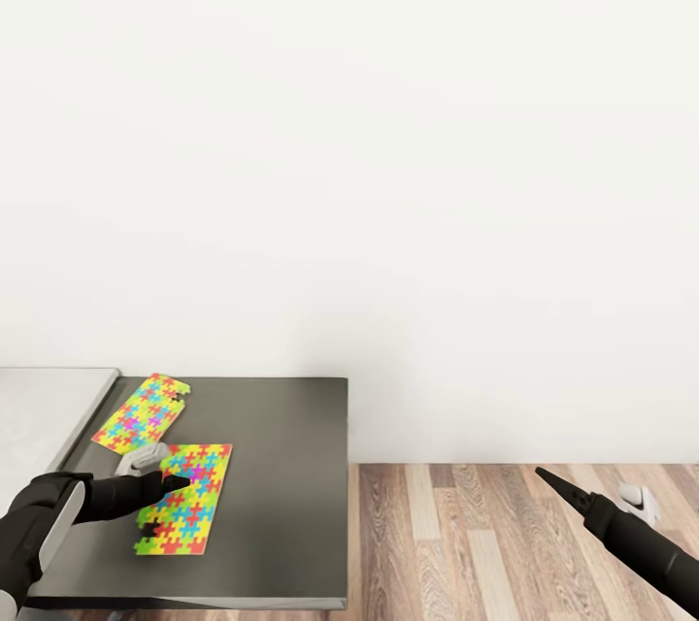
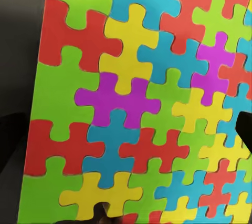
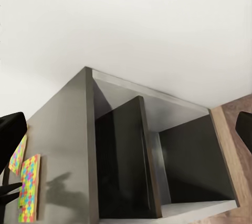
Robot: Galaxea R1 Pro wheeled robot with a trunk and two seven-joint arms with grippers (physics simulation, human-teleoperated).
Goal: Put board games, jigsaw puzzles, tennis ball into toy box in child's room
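The left fingers [image 1: 173, 482] hover over the near jigsaw puzzle [image 1: 186, 503] on the dark worktop [image 1: 291, 485]; their spread is unclear. The right fingers [image 1: 558, 485], spread wide open, hang above the floor [image 1: 466, 543].

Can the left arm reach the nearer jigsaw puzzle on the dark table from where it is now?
Probably yes. The left gripper already sits over the nearer jigsaw puzzle on the dark table, with nothing between them; the sheet lies flat, so gripping may be hard.
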